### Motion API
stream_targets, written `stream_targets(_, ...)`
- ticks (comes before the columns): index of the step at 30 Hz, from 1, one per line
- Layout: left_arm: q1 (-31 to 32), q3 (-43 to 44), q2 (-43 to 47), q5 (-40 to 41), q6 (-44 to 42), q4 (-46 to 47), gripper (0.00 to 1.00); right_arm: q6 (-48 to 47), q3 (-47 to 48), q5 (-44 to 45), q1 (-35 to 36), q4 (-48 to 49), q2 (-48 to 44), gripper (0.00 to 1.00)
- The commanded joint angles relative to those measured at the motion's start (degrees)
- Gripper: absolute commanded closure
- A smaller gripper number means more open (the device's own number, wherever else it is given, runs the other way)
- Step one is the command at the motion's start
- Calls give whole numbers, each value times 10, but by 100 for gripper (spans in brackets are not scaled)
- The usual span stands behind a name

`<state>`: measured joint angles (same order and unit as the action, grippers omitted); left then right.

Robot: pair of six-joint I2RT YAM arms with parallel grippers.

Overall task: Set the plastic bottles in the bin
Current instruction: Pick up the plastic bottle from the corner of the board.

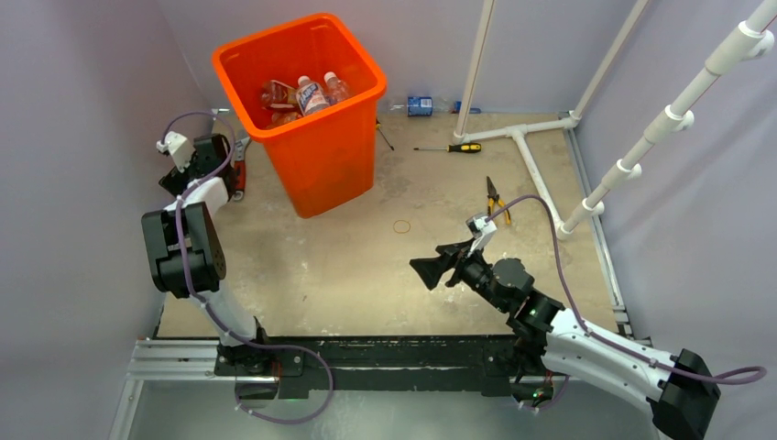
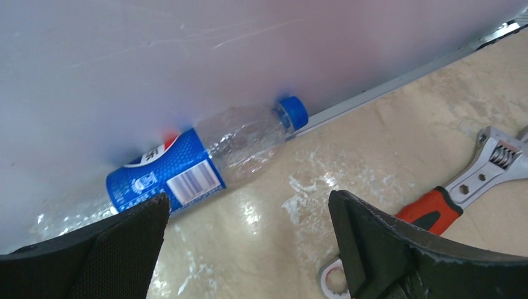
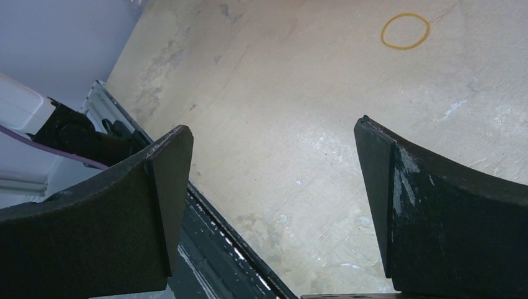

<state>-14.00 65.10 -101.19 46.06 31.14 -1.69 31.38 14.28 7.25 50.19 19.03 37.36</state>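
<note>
The orange bin [image 1: 322, 170] stands at the back left and holds several plastic bottles [image 1: 311, 93]. In the left wrist view a clear bottle [image 2: 208, 156] with a blue Pepsi label and blue cap lies on the floor against the left wall. My left gripper [image 2: 249, 208] hovers just short of it, open, with nothing between its fingers. In the top view the left gripper [image 1: 213, 154] sits left of the bin and the arm hides that bottle. A blue-labelled bottle [image 1: 420, 105] lies by the back wall. My right gripper [image 1: 431, 268] hangs open and empty over bare floor [image 3: 274, 134].
An adjustable wrench [image 2: 495, 163] with an orange handle lies right of the left gripper. A screwdriver [image 1: 454, 148], pliers [image 1: 496, 197] and a rubber band [image 1: 401, 225] lie on the floor. A white pipe frame [image 1: 541, 137] stands at the back right.
</note>
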Motion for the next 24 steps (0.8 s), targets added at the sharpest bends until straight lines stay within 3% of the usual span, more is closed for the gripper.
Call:
stream_targets(1, -5, -1, -12, -4, -53, 109, 1, 4, -2, -10, -1, 33, -2, 1)
stream_targets(9, -33, 2, -51, -12, -103, 121, 1, 3, -4, -4, -1, 26, -9, 1)
stream_targets(24, -63, -14, -83, -45, -92, 99, 1, -2, 0, 1, -1, 24, -6, 1)
